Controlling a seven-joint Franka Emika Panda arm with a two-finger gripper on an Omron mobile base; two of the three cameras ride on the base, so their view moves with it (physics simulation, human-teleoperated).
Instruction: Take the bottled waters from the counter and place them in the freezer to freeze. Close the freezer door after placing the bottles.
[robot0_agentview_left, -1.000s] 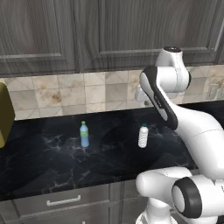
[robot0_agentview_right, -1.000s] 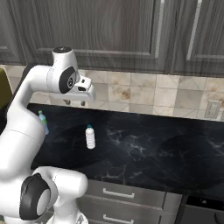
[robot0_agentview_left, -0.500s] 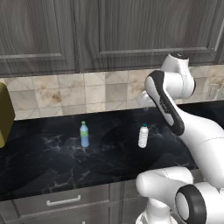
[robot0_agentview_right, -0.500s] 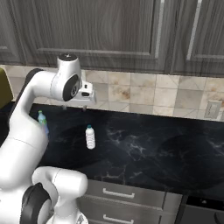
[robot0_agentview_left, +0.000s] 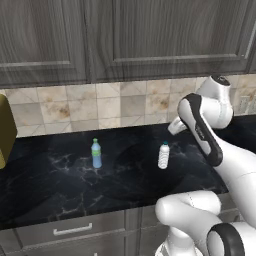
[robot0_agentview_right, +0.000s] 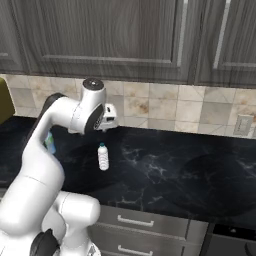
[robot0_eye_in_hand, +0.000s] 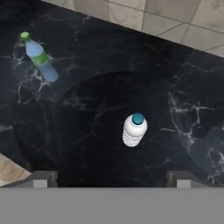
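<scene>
The end effector (robot0_eye_in_hand: 112, 177) hangs released and empty above the black surface (robot0_agentview_left: 60, 185), where the blue-capped bottle (robot0_eye_in_hand: 134, 130) stands upright, well right of the green-capped bottle (robot0_agentview_left: 96, 153).

ribbed bottle (robot0_agentview_right: 103, 157) upright, black counter (robot0_agentview_right: 165, 175)

Even, soft rendered light with no glare; the black tabletop (robot0_agentview_left: 60, 185) stays dim while the wall tiles (robot0_agentview_left: 100, 107) read brighter. A broad round shadow darkens the tabletop around the ribbed bottle (robot0_eye_in_hand: 134, 129). Base views look slightly soft
</scene>
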